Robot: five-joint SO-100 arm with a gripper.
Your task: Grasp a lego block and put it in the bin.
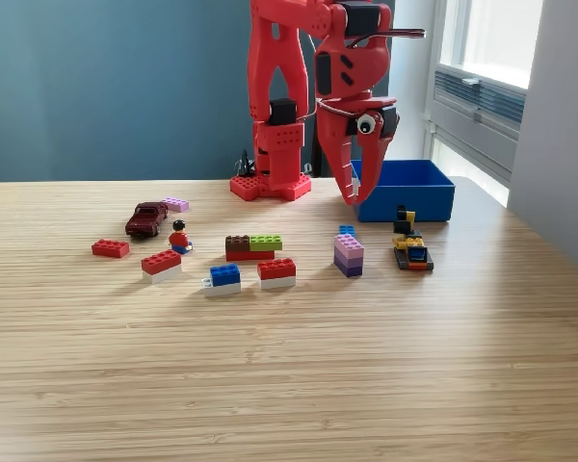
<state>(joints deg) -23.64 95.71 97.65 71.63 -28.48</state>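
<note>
The red plastic robot arm (pixel 299 96) stands at the back of the pale wooden worktop (pixel 289 375). Its gripper (pixel 356 192) points down and hangs just above the worktop, beside the left wall of the bin as the exterior view shows it. The two long red claws run close to each other and nearly meet at the tips; I see nothing between them, so I judge the gripper to be almost closed and empty.

The bin (pixel 407 191), an open rectangular blue plastic box with low walls, sits at the back on the exterior view's right, and its near corner is partly behind the gripper. What is inside it, I cannot tell.

The lego blocks lie in front of the gripper, nearer to the camera. The closest one seems to be the small stack of pink and purple plastic bricks (pixel 348 257), with a small blue brick (pixel 347 231) just behind it. This stack is almost straight below and in front of the gripper tips, but the coming move is, I think, a short reach to the exterior view's right, toward the yellow and black piece by the bin. The stack is longer than it is wide, with its long axis running roughly front to back. Farther to the exterior view's left are a brown and green brick on a red one (pixel 252 247), a red brick on a white one (pixel 276 272) and a blue brick on a white one (pixel 223 279).

No brand, label or readable writing is visible.
</note>
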